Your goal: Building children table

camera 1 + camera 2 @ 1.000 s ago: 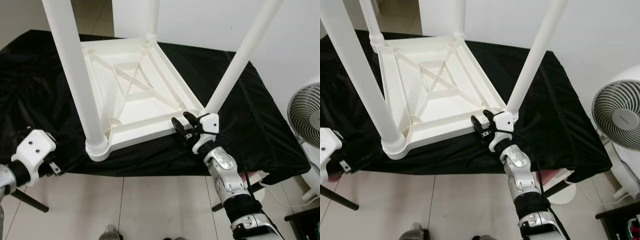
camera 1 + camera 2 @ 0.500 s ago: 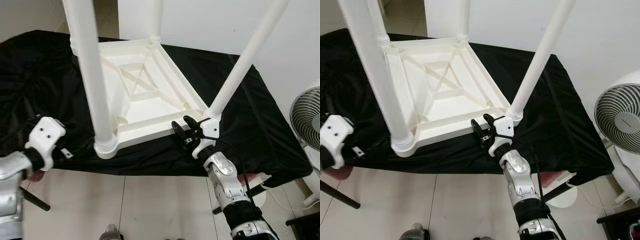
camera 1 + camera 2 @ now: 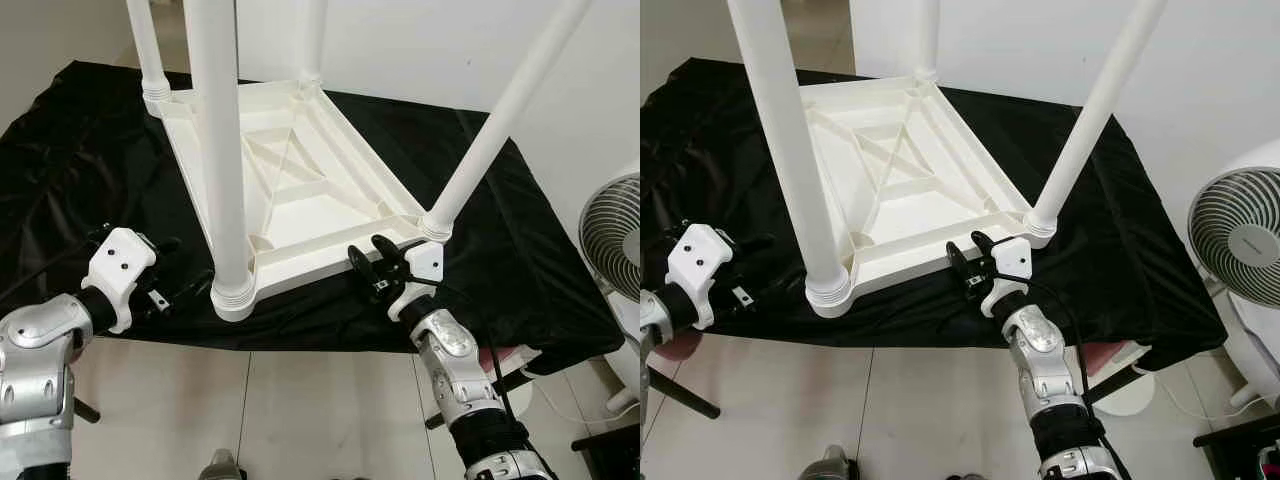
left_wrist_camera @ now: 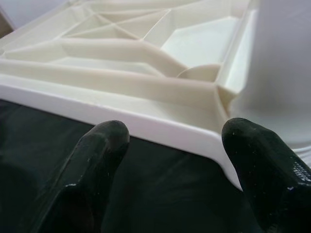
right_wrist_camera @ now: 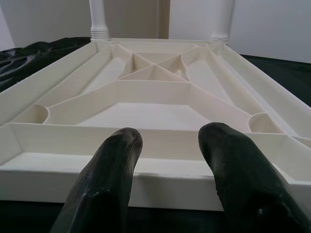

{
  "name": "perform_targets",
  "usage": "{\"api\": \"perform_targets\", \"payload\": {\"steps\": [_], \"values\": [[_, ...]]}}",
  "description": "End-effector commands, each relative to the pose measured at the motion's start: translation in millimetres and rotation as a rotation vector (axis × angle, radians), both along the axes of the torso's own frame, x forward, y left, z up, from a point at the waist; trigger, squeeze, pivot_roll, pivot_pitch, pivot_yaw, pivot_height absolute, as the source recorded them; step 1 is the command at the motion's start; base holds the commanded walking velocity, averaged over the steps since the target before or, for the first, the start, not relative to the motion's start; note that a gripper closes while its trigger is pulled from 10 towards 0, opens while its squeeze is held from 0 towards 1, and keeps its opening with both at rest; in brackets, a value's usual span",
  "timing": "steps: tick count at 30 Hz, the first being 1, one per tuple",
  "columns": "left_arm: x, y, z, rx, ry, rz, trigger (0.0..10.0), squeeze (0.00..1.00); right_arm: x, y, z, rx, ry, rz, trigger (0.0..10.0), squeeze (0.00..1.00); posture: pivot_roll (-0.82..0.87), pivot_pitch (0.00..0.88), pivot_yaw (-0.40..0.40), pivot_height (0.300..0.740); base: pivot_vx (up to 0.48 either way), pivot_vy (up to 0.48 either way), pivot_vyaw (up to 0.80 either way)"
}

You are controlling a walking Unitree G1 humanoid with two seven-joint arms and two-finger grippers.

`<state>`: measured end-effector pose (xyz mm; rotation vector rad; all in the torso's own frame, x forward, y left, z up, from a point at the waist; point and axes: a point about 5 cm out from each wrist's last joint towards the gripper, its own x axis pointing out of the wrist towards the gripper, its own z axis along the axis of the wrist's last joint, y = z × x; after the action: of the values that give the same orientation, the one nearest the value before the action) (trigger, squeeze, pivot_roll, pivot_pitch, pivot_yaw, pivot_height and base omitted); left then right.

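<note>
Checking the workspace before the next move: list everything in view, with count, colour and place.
Table: one, white, upside down on the cloth, four legs up.
Cloth: one, black, covering the work surface.
Fan: one, white, on the floor at the robot's right.
Wall: white, behind.
Floor: pale tiles, near edge.
Left gripper: black fingers open, by the table's near left corner.
Right gripper: black fingers open, at the table's near rim.

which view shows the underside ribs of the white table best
The right wrist view: it looks straight across the upturned white table, showing the crossed ribs end to end past the open right hand. The eye views show them from above, partly behind a leg. The left wrist view catches one corner.
</note>
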<state>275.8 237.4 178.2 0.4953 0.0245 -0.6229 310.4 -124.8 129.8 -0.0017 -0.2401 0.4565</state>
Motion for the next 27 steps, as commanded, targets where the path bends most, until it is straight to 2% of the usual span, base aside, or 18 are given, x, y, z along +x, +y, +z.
{"api": "perform_targets", "payload": {"steps": [1, 5, 10, 13, 16, 18, 21, 27], "values": [[7.5, 15.2, 2, -0.03, -0.146, 0.323, 10.0, 0.0, 0.3, -5.3, 0, -0.011, 0.006, -0.017, 10.0, 0.0, 0.2, 0.077, -0.082, 0.74, 0.0, 0.0, 0.0], [11.0, 29.1, 5, -0.004, -0.167, 0.388, 10.0, 0.0, 0.4, -4.8, 1, -0.013, 0.008, -0.016, 10.0, 0.0, 0.2, 0.083, -0.094, 0.74, 0.0, 0.0, 0.0], [14.6, 28.6, 12, -0.038, -0.2, 0.413, 10.0, 0.0, 1.1, -5.5, 2, -0.013, 0.011, -0.026, 10.0, 0.0, 0.2, 0.092, -0.103, 0.74, 0.0, 0.0, 0.0], [19.7, 15.1, 16, -0.132, -0.211, 0.42, 10.0, 0.0, 0.9, -7.0, 2, -0.007, 0.022, -0.055, 10.0, 0.0, 0.18, 0.1, -0.097, 0.74, 0.0, 0.0, 0.0], [20.7, 10.8, 16, -0.151, -0.208, 0.419, 10.0, 0.0, 0.4, -7.9, 2, -0.005, 0.026, -0.066, 10.0, 0.0, 0.18, 0.1, -0.097, 0.74, 0.0, 0.0, 0.0], [23.6, -2.1, 13, -0.208, -0.198, 0.402, 10.0, 0.0, -1.7, -12.3, -1, -0.008, 0.034, -0.12, 10.0, 0.0, 0.17, 0.104, -0.082, 0.74, 0.0, 0.0, 0.0], [25.0, -7.5, 12, -0.232, -0.196, 0.399, 10.0, 0.0, -2.7, -14.5, -1, -0.011, 0.031, -0.145, 10.0, 0.0, 0.17, 0.103, -0.08, 0.74, 0.0, 0.0, 0.0], [32.4, -31.1, 5, -0.304, -0.172, 0.364, 10.0, 0.0, -4.8, -22.0, -3, -0.034, 0.029, -0.189, 10.0, 0.0, 0.15, 0.1, -0.056, 0.74, 0.0, 0.0, 0.0]]}}
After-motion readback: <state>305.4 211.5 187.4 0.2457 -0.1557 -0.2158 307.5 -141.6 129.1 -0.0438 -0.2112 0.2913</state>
